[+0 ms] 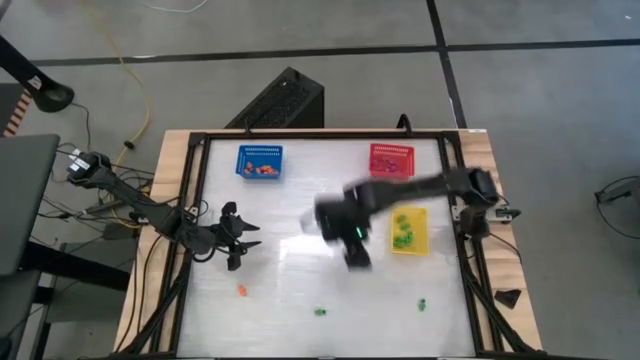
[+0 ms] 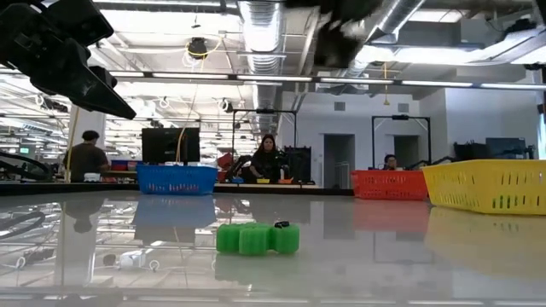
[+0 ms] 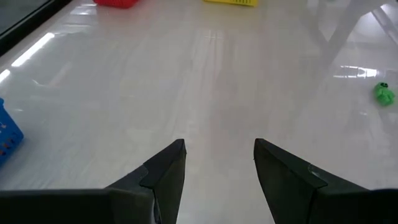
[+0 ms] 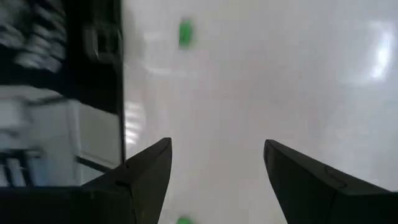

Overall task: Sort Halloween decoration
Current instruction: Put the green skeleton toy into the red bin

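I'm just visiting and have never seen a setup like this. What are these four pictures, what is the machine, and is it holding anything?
They show one moment from four cameras. One looks straight down on a white table with two dark robot arms. One sits at table height, looking across into the room, where people sit far behind. The other two ride on the arms' wrists, looking past their own fingers.

The left gripper waits near the table's left side, open and empty. The right gripper is over the middle, beside the yellow basket, jaws apart, nothing between them.

A blue basket and a red basket stand at the far side. Loose on the table lie an orange trinket and two green trinkets.
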